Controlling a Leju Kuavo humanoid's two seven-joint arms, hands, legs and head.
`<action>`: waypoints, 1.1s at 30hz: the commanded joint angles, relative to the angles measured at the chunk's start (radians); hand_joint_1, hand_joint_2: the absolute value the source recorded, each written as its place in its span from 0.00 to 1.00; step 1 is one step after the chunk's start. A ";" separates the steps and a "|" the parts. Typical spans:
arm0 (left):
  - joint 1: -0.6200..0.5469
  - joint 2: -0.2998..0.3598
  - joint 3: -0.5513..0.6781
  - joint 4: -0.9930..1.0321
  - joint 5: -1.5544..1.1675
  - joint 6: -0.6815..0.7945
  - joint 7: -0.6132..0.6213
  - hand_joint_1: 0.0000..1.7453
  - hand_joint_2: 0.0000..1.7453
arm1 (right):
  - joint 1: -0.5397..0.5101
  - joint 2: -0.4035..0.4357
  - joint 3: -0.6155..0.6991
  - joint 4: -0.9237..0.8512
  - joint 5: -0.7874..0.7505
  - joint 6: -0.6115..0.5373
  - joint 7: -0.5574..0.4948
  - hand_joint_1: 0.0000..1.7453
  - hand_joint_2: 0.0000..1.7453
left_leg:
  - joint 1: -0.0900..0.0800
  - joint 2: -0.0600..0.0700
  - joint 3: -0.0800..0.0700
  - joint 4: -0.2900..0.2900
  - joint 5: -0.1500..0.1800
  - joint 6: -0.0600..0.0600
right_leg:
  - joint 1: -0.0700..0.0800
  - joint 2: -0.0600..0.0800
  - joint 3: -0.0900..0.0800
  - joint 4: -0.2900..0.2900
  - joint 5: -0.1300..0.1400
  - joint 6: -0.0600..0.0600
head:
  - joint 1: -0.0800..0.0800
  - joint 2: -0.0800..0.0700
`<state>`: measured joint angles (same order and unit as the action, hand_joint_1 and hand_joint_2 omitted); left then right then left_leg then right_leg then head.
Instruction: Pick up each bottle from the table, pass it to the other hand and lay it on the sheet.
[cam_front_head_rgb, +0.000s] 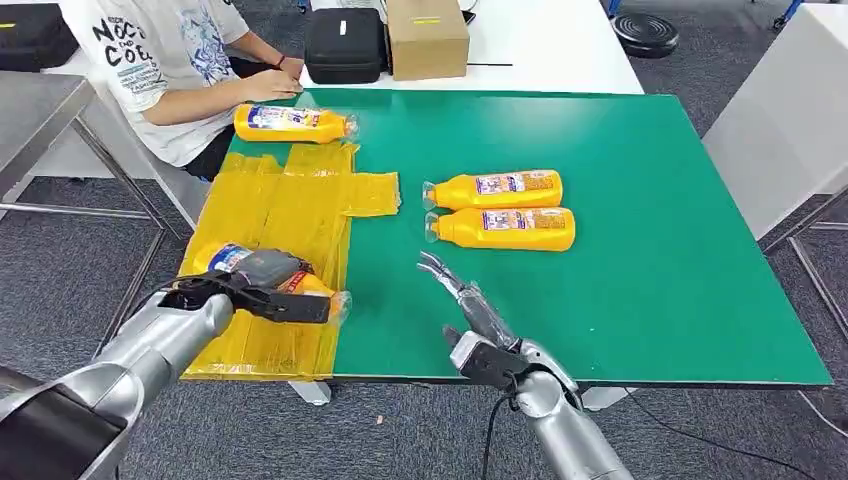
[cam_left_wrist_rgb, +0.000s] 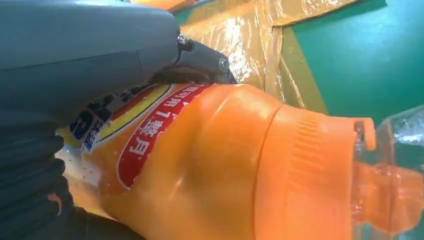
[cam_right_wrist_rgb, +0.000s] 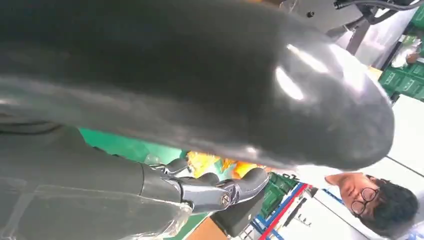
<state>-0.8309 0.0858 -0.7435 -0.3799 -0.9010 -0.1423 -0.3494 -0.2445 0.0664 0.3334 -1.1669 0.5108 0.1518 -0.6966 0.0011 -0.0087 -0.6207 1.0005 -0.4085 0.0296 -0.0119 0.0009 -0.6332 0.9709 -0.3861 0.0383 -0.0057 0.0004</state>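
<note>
My left hand (cam_front_head_rgb: 262, 285) grips an orange bottle (cam_front_head_rgb: 226, 258) over the near part of the yellow sheet (cam_front_head_rgb: 290, 210); close up, the bottle (cam_left_wrist_rgb: 215, 165) lies under the thumb (cam_left_wrist_rgb: 90, 45), its clear cap pointing away from the hand. My right hand (cam_front_head_rgb: 470, 305) hovers over the green table (cam_front_head_rgb: 660, 250) near the front edge, fingers apart, holding nothing. Two more orange bottles (cam_front_head_rgb: 495, 189) (cam_front_head_rgb: 505, 229) lie side by side on the green surface beyond it. Another bottle (cam_front_head_rgb: 290, 124) lies at the sheet's far end.
A person in a white shirt (cam_front_head_rgb: 170, 60) sits at the table's far left corner, one hand near the far bottle. A black case (cam_front_head_rgb: 345, 44) and a cardboard box (cam_front_head_rgb: 427, 38) stand on a white table behind. A grey table stands at the left, a white one at the right.
</note>
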 joint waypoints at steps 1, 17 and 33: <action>0.018 -0.012 0.013 0.065 0.008 -0.015 -0.012 0.01 1.00 | -0.034 -0.015 0.004 0.064 -0.009 -0.002 0.001 0.00 0.00 | 0.000 0.002 0.006 -0.001 -0.002 -0.001 | 0.000 0.001 0.005 -0.001 -0.001 -0.001 | 0.000 0.000; 0.009 0.010 -0.011 0.064 -0.011 -0.040 -0.010 0.00 1.00 | -0.036 -0.012 0.007 0.068 -0.032 -0.008 -0.002 0.00 0.00 | 0.000 0.003 0.009 -0.001 -0.003 -0.002 | 0.000 0.003 0.008 -0.001 -0.002 -0.001 | 0.000 0.000; -0.079 0.069 -0.065 -0.009 -0.021 -0.109 -0.145 0.00 1.00 | -0.035 -0.016 0.008 0.081 -0.060 -0.015 -0.002 0.00 0.00 | 0.001 0.001 0.004 0.000 -0.001 -0.002 | 0.001 0.000 0.004 0.000 -0.001 -0.001 | 0.000 0.000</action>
<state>-0.8507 0.1103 -0.7481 -0.3773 -0.9262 -0.2411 -0.4528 -0.2664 0.0614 0.3338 -1.1345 0.4635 0.1434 -0.6970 0.0012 -0.0090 -0.6180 1.0003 -0.4079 0.0289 -0.0118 0.0007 -0.6305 0.9712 -0.3860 0.0382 -0.0057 0.0004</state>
